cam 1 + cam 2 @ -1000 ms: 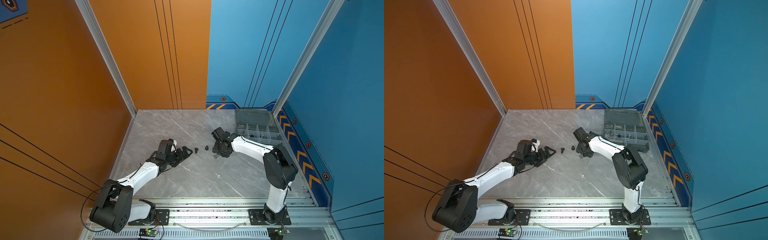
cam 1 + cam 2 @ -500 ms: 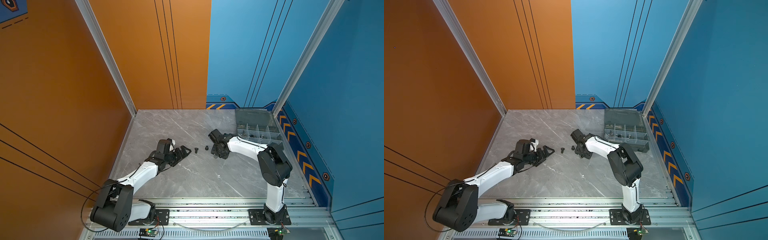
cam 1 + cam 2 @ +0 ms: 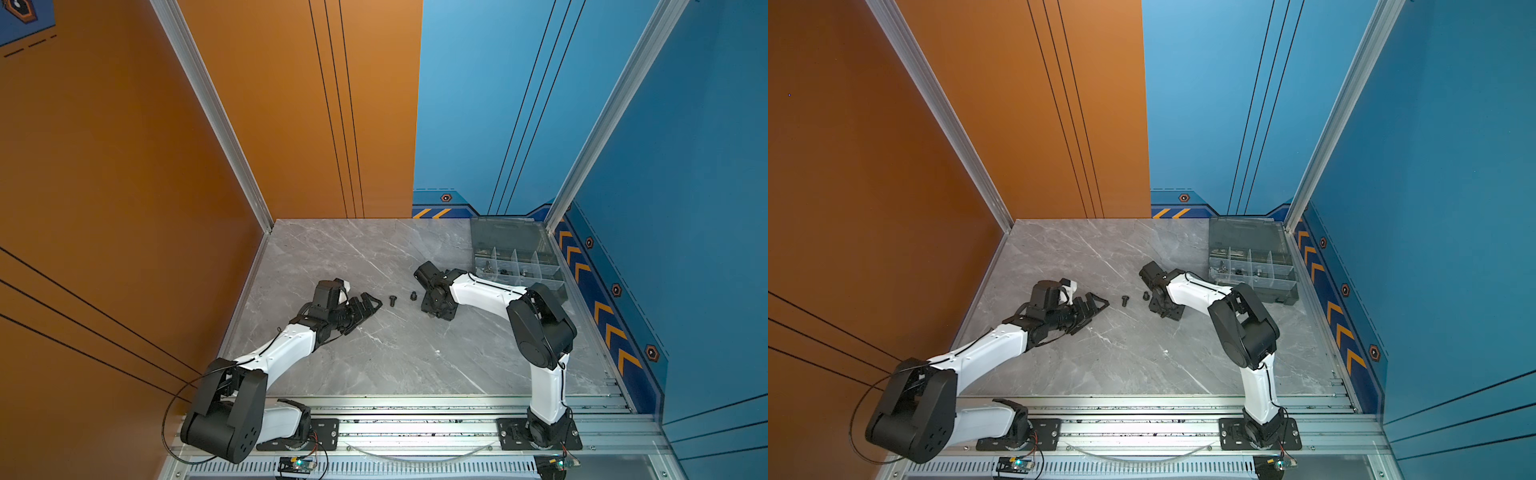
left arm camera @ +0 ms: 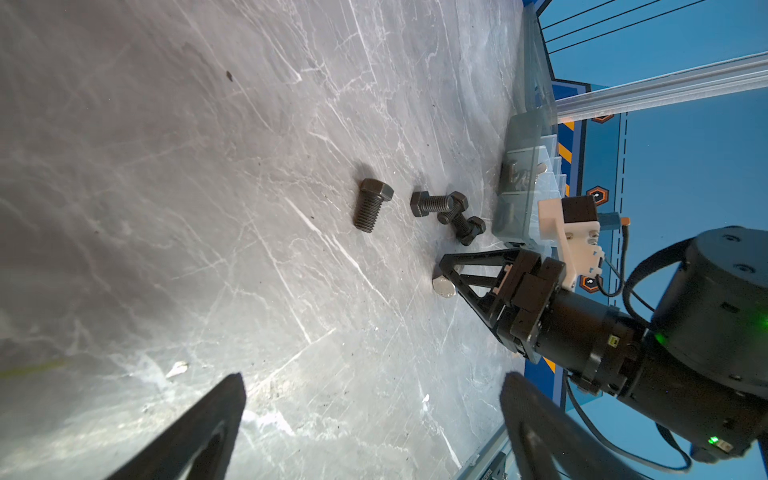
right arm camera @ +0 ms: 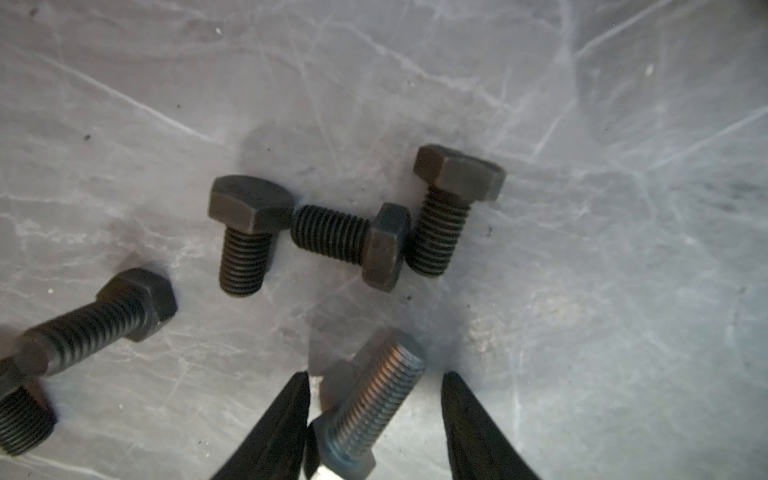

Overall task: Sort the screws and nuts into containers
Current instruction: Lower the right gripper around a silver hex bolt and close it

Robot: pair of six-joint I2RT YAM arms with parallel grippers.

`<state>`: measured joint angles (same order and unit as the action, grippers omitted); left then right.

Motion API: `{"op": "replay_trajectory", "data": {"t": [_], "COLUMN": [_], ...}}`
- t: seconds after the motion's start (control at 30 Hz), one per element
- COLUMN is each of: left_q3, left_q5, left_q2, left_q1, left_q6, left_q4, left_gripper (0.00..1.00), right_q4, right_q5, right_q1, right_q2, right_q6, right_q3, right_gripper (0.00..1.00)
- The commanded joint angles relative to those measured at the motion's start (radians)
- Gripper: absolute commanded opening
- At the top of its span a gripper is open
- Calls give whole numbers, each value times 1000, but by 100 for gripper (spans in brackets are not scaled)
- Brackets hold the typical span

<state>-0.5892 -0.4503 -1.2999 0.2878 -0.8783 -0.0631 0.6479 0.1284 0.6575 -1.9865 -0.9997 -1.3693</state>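
**While Black Screws Are Lying Loose, the Right Hand Is Straddling a Silver One**

As the right hand (image 5: 374, 376) is pointing down at the grey marble surface (image 3: 374, 357), its fingers are standing apart on either side of a silver screw (image 5: 374, 403). One finger is sitting right against the screw's head and the other is leaving a gap, so the hand is released rather than clenched. Three black screws (image 5: 345, 241) are lying just beyond it, touching one another, and a longer black screw (image 5: 99, 320) is lying off to one side. The left hand (image 4: 372, 378) is pointing toward the same group, its fingers spread wide and grasping nothing. In both top views two of the black screws (image 3: 392, 300) (image 3: 1125, 301) are showing between the hands. The organiser box (image 3: 509, 237) is sitting in the far right corner with its lid open, and small parts are lying in its compartments.
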Motion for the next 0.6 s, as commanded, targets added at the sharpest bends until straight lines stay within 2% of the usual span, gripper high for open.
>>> {"op": "replay_trajectory", "data": {"t": [0.0, 0.23, 0.57], "left_q3": [13, 17, 18], "left_q5": [-14, -8, -4], "left_q2": [-3, 5, 8], "left_q1": [-10, -10, -9], "left_q6": [21, 20, 19], "left_q4": [-10, -7, -3], "left_gripper": [97, 98, 98], "right_q4": [51, 44, 35], "right_q5": [13, 25, -6], "right_q1": [11, 11, 7], "right_q2": [6, 57, 39], "right_q6": [35, 58, 147], "right_q3": [37, 104, 83], "right_gripper": [52, 48, 37]}}
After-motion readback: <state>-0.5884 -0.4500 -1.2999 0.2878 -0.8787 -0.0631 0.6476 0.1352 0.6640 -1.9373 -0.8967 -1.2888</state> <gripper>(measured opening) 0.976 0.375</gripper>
